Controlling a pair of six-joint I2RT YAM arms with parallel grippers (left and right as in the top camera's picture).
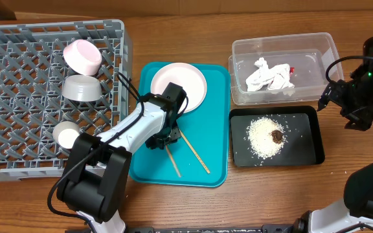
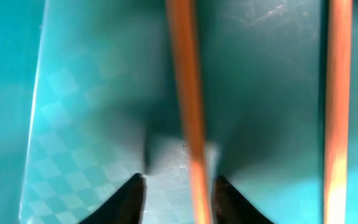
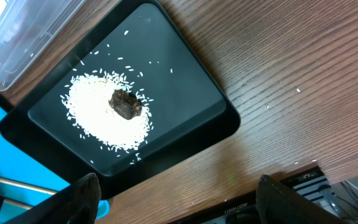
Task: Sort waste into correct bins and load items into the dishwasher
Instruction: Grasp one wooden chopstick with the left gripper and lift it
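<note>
Two wooden chopsticks [image 1: 194, 153] lie on the teal tray [image 1: 212, 155] in front of the white plate [image 1: 185, 83]. My left gripper [image 1: 162, 137] is down at the tray, its jaws narrowed around one chopstick [image 2: 188, 93]. The stick lies against the right finger [image 2: 229, 202], with a gap to the left one; the other chopstick [image 2: 339, 93] lies outside the jaws. My right gripper [image 3: 182, 199] hangs open and empty over the wood beside the black tray [image 3: 185, 81], which holds rice [image 3: 98, 115] and a brown bit [image 3: 125, 104].
The grey rack [image 1: 18, 65] at the left holds a pink bowl [image 1: 83, 56], a grey bowl [image 1: 81, 88] and a white cup [image 1: 65, 134]. The clear tub [image 1: 316, 48] at the back right holds a crumpled napkin [image 1: 267, 76] and a red wrapper [image 1: 291, 70].
</note>
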